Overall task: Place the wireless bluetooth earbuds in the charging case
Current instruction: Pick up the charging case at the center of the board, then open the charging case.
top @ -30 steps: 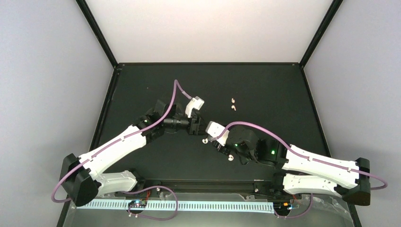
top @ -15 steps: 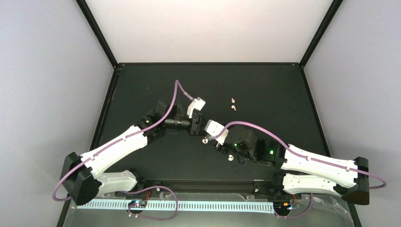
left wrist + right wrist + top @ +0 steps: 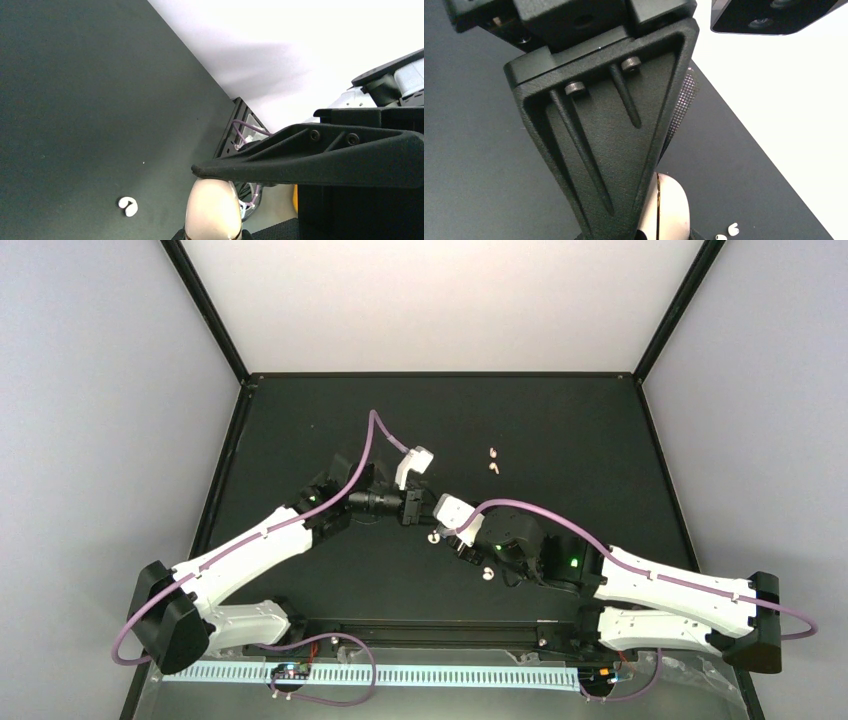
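The cream, egg-shaped charging case [image 3: 212,212] with a gold seam [image 3: 657,200] is held off the table between both grippers, and the arms hide it in the top view. My left gripper [image 3: 412,508] is shut on it, its jaws flanking the case at the bottom of the left wrist view. My right gripper [image 3: 455,533] grips it too, with one finger [image 3: 300,160] pressed on its tip. The left finger [image 3: 599,140] covers half the case in the right wrist view. Two earbuds [image 3: 493,460] lie farther back. One curled earbud [image 3: 128,206] lies near the arms.
Two small white pieces [image 3: 433,537] [image 3: 487,575] lie on the black tabletop [image 3: 300,420] just under the grippers. Purple cables [image 3: 372,430] arch over both wrists. The pair of earbuds [image 3: 726,232] lies well away from the table's raised black rim [image 3: 440,374].
The left gripper's jaws have closed onto the case. Both arms have shifted only slightly, and the earbuds on the table have not moved.
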